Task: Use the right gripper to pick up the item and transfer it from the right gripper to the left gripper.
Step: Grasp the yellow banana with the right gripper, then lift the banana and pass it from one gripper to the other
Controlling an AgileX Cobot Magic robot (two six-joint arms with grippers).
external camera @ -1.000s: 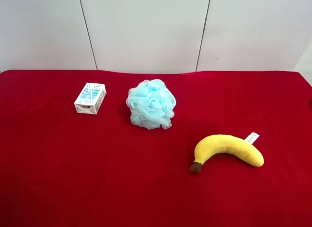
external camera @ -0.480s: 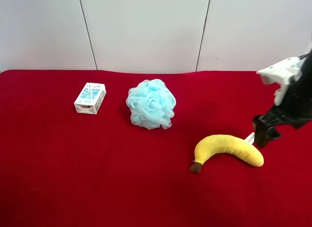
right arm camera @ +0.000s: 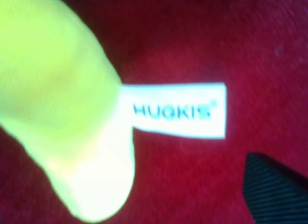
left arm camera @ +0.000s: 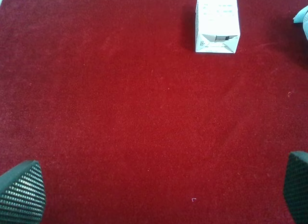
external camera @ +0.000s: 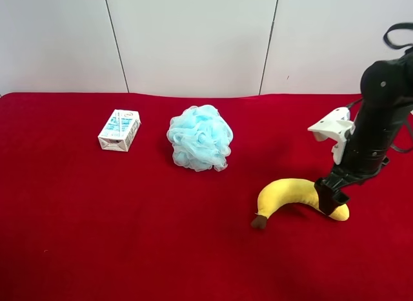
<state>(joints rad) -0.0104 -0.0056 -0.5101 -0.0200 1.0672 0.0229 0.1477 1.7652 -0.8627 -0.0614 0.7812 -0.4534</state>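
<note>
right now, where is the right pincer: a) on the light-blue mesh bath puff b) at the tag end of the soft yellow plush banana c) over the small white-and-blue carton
b: the right pincer is at the rounded end of the soft yellow plush banana, beside its white fabric tag

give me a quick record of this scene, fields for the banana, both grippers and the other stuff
item: plush banana lying on the red cloth
right: right gripper down at the banana's tag end, grip unclear
left: left gripper open over bare cloth, near the carton
other: blue bath puff beside the carton
label: white tag reads HUGKIS
</note>
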